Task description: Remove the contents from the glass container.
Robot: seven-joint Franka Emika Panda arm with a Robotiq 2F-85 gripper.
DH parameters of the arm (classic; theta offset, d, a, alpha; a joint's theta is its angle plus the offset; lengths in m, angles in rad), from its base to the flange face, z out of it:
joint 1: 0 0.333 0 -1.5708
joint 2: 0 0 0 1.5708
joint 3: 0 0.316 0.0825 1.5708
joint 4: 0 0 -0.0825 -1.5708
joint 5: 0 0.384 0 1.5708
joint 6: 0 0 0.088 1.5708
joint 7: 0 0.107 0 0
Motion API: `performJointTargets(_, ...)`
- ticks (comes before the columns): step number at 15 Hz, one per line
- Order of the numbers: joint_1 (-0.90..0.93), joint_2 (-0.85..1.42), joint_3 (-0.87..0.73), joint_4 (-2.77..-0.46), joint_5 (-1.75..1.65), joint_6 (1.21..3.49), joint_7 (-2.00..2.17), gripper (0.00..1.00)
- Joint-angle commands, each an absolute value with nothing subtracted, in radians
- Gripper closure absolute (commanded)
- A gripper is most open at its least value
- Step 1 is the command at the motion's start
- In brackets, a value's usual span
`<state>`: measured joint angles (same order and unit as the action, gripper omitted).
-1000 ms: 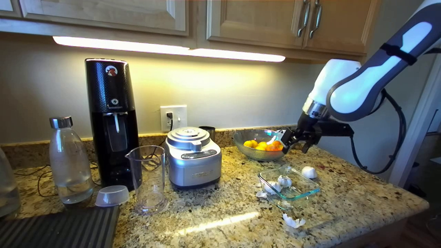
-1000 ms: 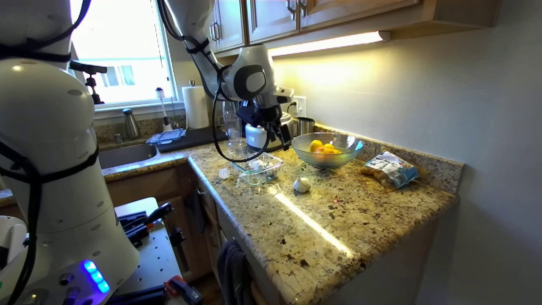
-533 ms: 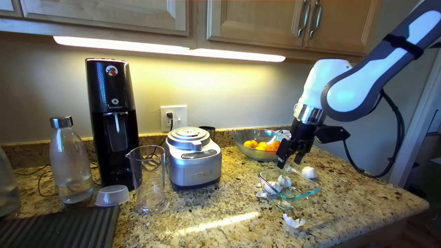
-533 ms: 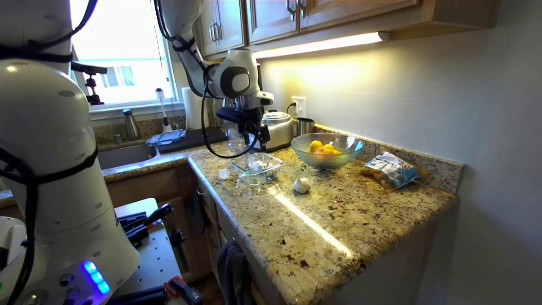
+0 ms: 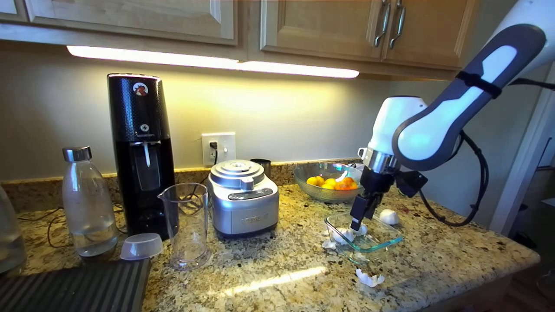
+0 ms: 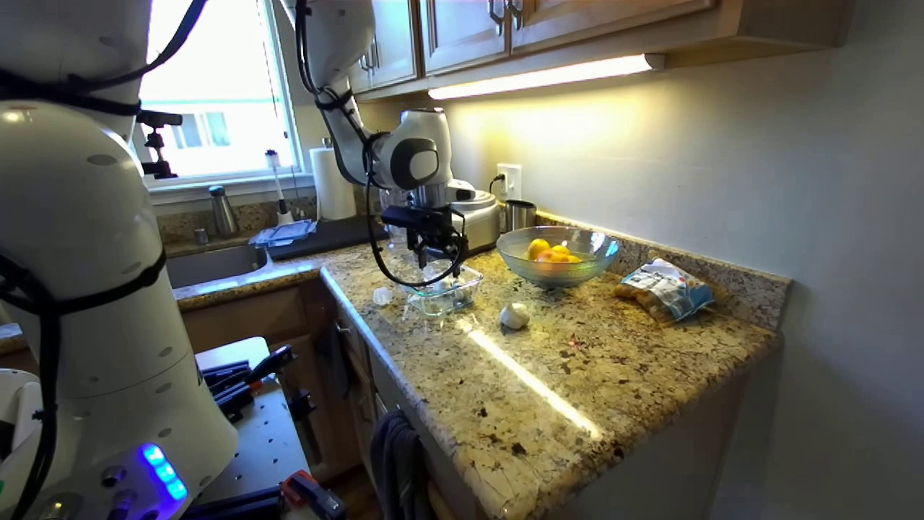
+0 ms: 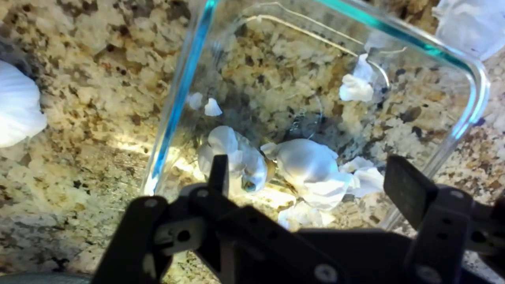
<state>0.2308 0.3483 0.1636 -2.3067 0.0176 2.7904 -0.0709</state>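
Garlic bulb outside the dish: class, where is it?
In the wrist view, the garlic bulb lies at the picture's left edge, on the counter beside the glass dish, not touching it.

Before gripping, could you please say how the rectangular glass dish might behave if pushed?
The dish looks rigid, probably brittle, being clear glass. Low and wide, it would likely slide across the shiny counter rather than tip.

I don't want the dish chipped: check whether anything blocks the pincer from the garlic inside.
Nothing visible lies between the open pincer and the garlic bulbs; the glass dish has no lid. In the wrist view one finger overlaps its wall and might catch.
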Motion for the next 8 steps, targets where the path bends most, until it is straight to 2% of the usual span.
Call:
performJointTargets(1,0.202,0.401,0.179,-2.269,-0.028,2.777,-0.132,0.00)
performJointTargets(8,0.214,0.443,0.152,-2.239,-0.144,2.797,-0.167,0.00)
